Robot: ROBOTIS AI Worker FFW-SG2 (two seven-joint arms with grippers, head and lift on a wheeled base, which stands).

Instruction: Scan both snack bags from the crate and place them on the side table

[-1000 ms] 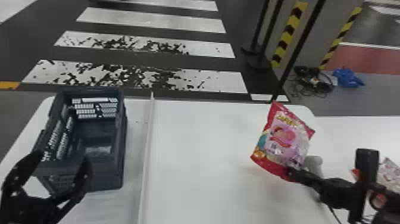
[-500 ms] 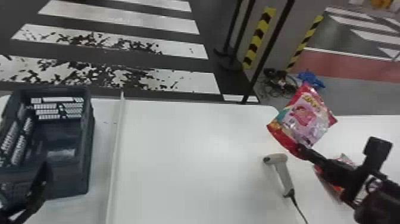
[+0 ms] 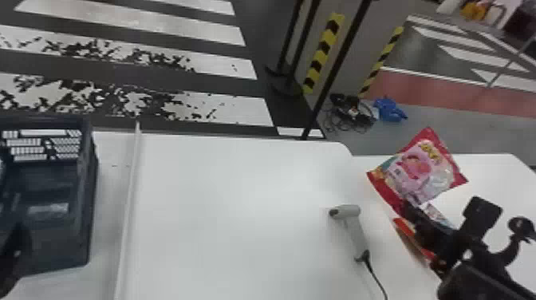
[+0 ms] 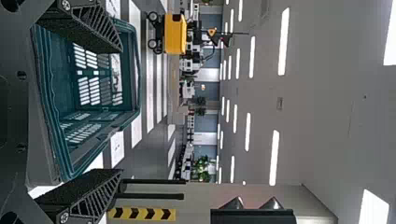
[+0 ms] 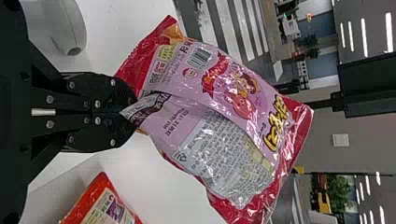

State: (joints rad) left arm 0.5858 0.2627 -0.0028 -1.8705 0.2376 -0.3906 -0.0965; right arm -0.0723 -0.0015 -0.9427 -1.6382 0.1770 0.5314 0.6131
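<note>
Several white stripes (image 3: 239, 111) cross the floor (image 3: 119, 73) beyond the white table (image 3: 239, 207).

Right pincer (image 3: 407, 208) clamped, left pincer (image 3: 16, 243) spread wide

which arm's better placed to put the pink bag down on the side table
Right, probably: its claw grips the bag near the side table, while the open left claw is by the crate.
</note>
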